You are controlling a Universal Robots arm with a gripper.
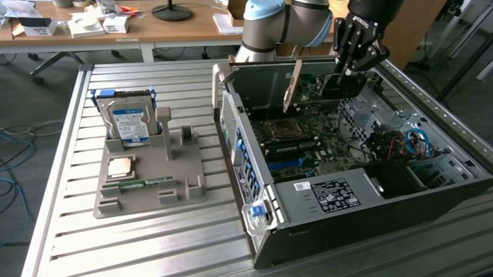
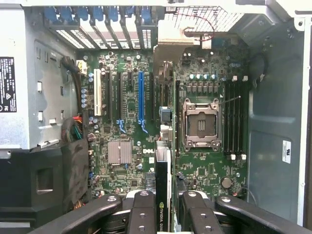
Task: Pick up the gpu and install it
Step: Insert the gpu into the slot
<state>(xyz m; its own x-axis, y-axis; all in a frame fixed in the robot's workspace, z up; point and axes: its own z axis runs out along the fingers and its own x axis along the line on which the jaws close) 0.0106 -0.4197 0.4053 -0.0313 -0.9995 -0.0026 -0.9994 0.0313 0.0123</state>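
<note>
The gpu (image 1: 336, 89) is a dark card standing on edge inside the open computer case (image 1: 347, 190), with its pale metal bracket strip (image 1: 292, 86) toward the case's rear wall. My gripper (image 1: 345, 68) reaches down from above and is shut on the card's top edge. In the wrist view the gpu (image 2: 164, 180) appears edge-on between my black fingers (image 2: 141, 214), with my gripper (image 2: 165, 217) closed on it and the bracket (image 2: 170, 46) at the far end. The card hangs over the motherboard (image 2: 126, 122), just beside the long blue slot (image 2: 141, 97). Whether it touches a slot cannot be told.
On the slatted metal table (image 1: 77, 231), at the exterior view's left, a grey holder (image 1: 150, 190) carries a hard drive (image 1: 128, 122), a processor chip (image 1: 119, 167) and a memory stick (image 1: 138, 183). Case walls surround the card. A cluttered wooden desk (image 1: 177, 29) stands behind.
</note>
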